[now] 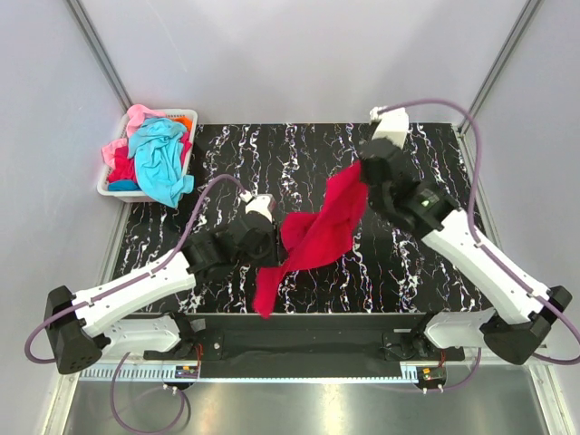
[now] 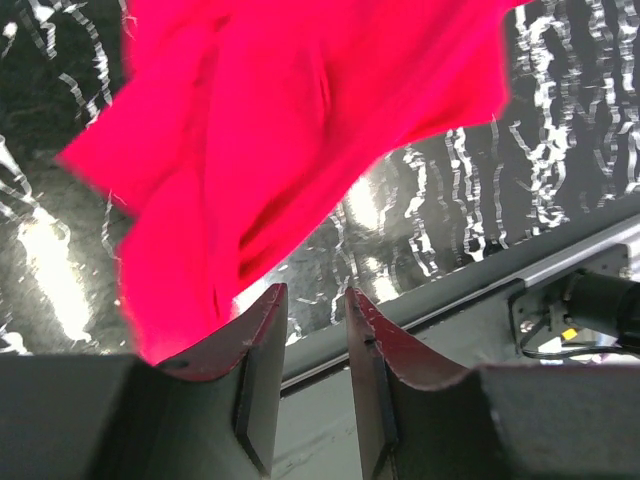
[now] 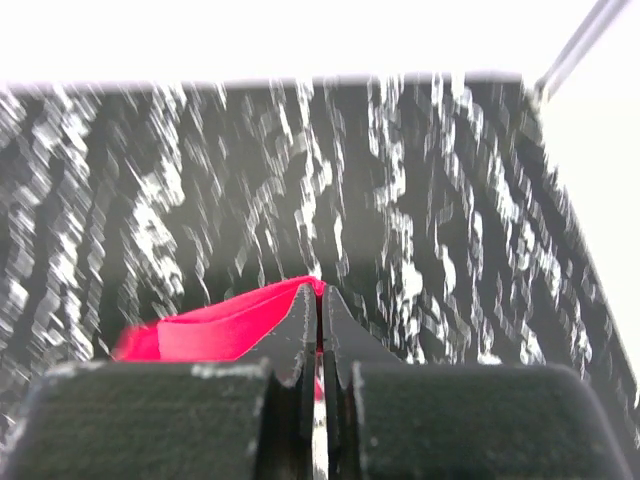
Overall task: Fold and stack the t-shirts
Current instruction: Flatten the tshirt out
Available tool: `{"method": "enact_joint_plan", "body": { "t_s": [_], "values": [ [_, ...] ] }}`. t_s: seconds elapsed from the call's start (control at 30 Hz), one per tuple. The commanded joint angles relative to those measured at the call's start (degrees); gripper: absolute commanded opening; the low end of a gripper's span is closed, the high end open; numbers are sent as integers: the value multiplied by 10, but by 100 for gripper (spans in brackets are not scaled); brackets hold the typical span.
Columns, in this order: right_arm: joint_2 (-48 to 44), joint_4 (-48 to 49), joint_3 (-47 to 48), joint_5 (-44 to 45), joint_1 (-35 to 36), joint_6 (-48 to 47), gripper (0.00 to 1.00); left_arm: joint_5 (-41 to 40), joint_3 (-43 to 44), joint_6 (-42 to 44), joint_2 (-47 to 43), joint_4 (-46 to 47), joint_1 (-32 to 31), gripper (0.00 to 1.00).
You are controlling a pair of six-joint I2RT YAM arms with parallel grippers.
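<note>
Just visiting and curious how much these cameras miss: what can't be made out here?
- Top view: left gripper fingertips, hidden by the red t-shirt.
- Top view: shirts low in the basket, covered by the turquoise t-shirt.
- Right wrist view: table blurred; right gripper hides most of the shirt.

1 red tee (image 1: 317,231), 1 basket (image 1: 118,194)

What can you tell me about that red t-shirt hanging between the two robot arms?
The crimson-red t-shirt is soft, plain cloth, crumpled and unfolded. The right gripper is shut on one edge, holding it up above the black marbled table, so it drapes diagonally toward the table's near edge. The left gripper sits beside its lower part, jaws apart, no cloth between them. Whether the hanging tip touches the table cannot be told.
</note>
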Motion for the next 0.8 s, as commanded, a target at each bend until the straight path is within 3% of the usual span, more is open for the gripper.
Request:
{"method": "enact_joint_plan", "body": {
  "t_s": [0.0, 0.13, 0.3, 0.5, 0.77],
  "values": [
    [0, 39, 105, 33, 1, -91, 0, 31, 4, 13, -13, 58, -2, 34],
    [12, 53, 159, 40, 1, -148, 0, 69, -10, 26, -8, 102, -6, 34],
    [14, 61, 159, 33, 1, -155, 0, 106, -23, 29, -2, 159, -20, 35],
    [1, 60, 136, 25, 1, -140, 0, 201, -65, -30, 27, 314, -21, 48],
    [-24, 59, 115, 34, 2, -137, 0, 199, 10, -154, 208, 383, 2, 52]
  ]
}}
